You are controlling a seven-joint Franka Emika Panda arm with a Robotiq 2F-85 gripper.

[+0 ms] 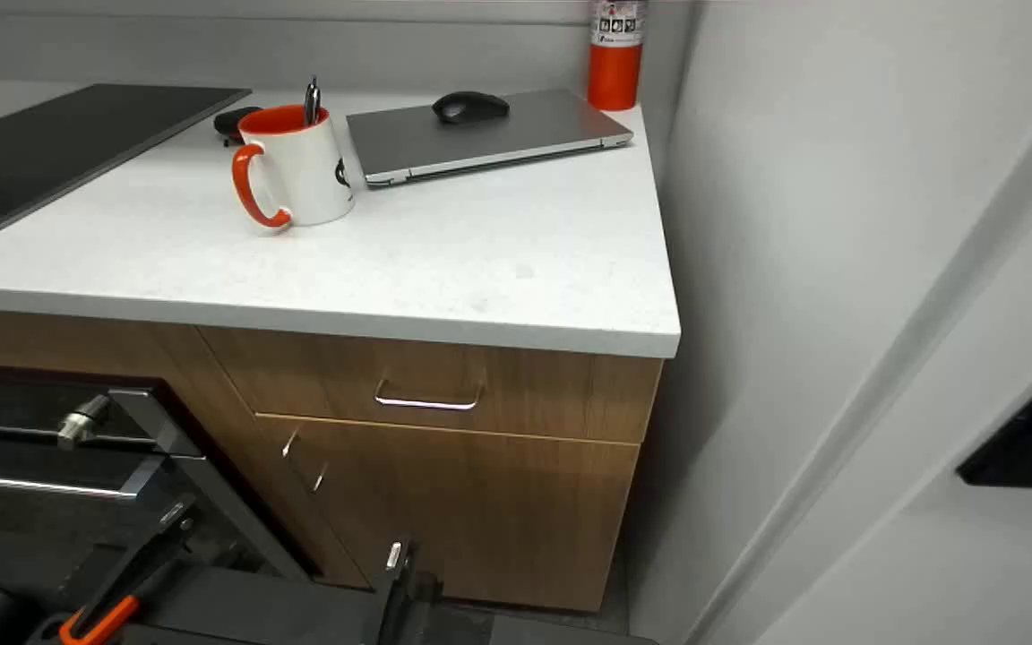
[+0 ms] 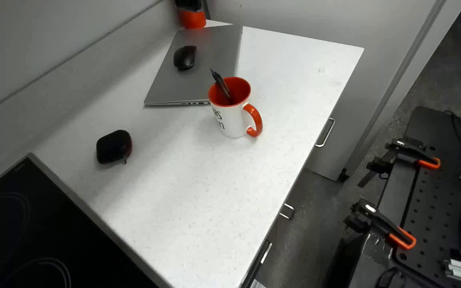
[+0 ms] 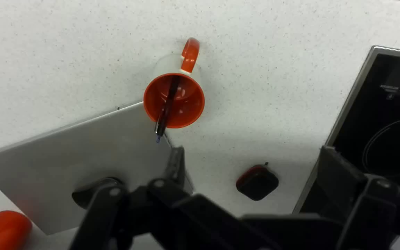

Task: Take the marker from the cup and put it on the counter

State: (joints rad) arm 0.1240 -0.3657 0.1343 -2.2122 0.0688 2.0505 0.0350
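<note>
The white cup with red handle and rim (image 1: 305,184) stands upright on the white counter (image 1: 462,260); it also shows in an exterior view (image 2: 228,120) and in the wrist view (image 3: 191,109). The dark marker (image 2: 220,83) leans inside the cup, its upper end sticking out above the rim. In the wrist view the marker (image 3: 167,107) slants across the cup's mouth, and its tip points toward my left finger. My gripper (image 3: 252,149) is open and empty, above the counter and apart from the cup. The gripper is out of both exterior views.
A grey laptop (image 1: 525,134) with a black mouse (image 1: 471,107) lies beside the cup. A red canister (image 1: 613,79) stands in the back corner. A small dark case (image 2: 113,147) lies near the black cooktop (image 2: 18,224). A wall (image 1: 838,179) borders the counter's end.
</note>
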